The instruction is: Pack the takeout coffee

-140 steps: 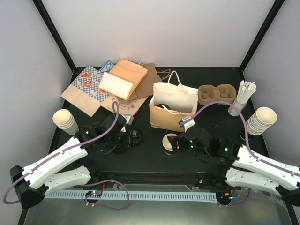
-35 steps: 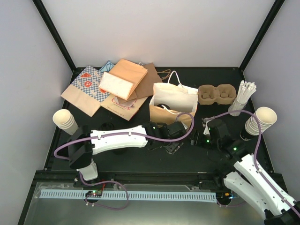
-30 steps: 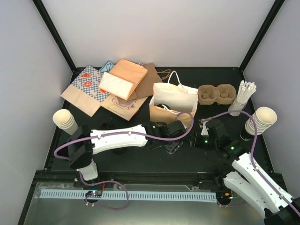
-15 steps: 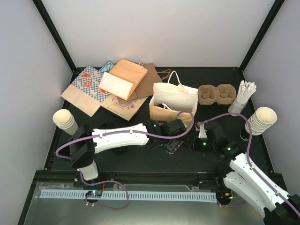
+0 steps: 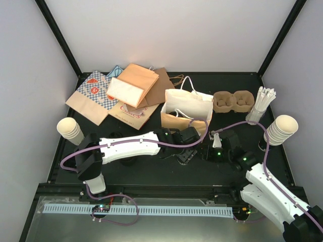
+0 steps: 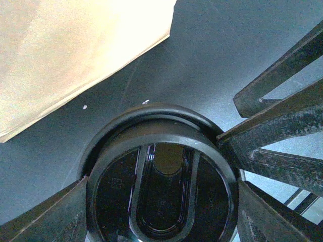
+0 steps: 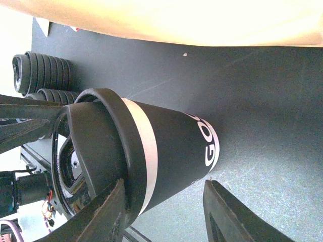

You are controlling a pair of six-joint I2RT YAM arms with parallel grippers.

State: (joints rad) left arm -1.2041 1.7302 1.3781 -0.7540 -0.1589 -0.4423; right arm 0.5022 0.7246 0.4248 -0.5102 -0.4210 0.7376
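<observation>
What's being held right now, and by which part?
Left claw grips the cup's lid by its rim; right claw is beside the cup, contact unclear.

You have soft, even overhead light on the black table [image 5: 166, 171], with only faint shadows. In both wrist views the paper bag [image 6: 75, 50] blows out into glare. Below it the cup lid [image 6: 161, 186] carries glossy reflections and looks slightly soft.

Right gripper [image 7: 164, 187] now beside cup [image 7: 169, 138]
</observation>
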